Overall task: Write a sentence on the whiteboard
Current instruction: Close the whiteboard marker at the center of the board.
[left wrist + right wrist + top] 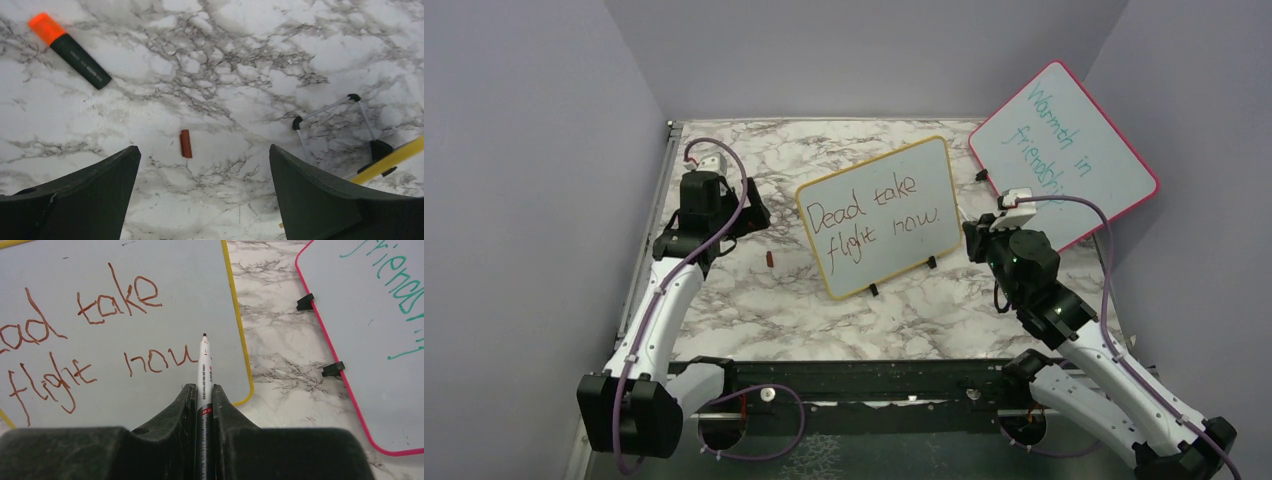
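Top external view shows the whiteboard (880, 215) propped on its black clip feet near the middle of the marbled tabletop (754, 310), tilted a little, and the sentence (871, 214) already runs across it in two lines of dark reddish marker — "Dead take" above, "flight now" below. From the right wrist the last word reads "nou" or "now", its final letter ending just left of the marker (204, 371) tip, and I cannot tell whether the tip is touching the surface or just off it. The right hand (203, 390) is clamped on that marker, the pen standing straight out between the closed fingers toward the board's lower right corner. The left hand (204, 187) hangs wide and empty over bare marble, with a small red cap (185, 143) lying between its fingers' line of sight and an orange-capped highlighter (69, 50) further off. A second, pink-framed board (1064, 155) with teal handwriting leans at the back right, apart from the work. By my reckoning the writing is essentially finished — what seems left is perhaps a closing stroke or full stop, then capping the marker and putting it down.
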### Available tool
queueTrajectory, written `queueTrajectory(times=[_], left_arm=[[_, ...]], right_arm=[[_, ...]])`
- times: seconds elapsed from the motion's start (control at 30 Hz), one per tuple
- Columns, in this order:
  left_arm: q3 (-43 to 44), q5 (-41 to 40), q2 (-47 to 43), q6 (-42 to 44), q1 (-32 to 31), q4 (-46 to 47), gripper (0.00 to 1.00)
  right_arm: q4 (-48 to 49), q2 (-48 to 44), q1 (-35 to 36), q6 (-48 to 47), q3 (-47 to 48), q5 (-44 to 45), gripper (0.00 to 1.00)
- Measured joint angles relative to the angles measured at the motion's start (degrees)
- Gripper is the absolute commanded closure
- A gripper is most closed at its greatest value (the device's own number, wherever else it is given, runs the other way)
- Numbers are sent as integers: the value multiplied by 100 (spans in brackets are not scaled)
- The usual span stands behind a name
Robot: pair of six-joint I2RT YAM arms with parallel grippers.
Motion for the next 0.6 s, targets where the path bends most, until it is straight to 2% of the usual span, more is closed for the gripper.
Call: queueTrajectory(times=[0.13, 0.3, 0.6], left_arm=[[-354, -249, 70, -109, 17, -181, 7], [-442, -332, 726, -162, 17, -203, 15], [-450, -271, 2142, -157, 15, -153, 39]], right_arm=[[-2, -24, 0, 0, 0, -83, 100], [2, -138, 0, 2, -2, -125, 100], [7, -186, 0, 4, -2, -173, 100]])
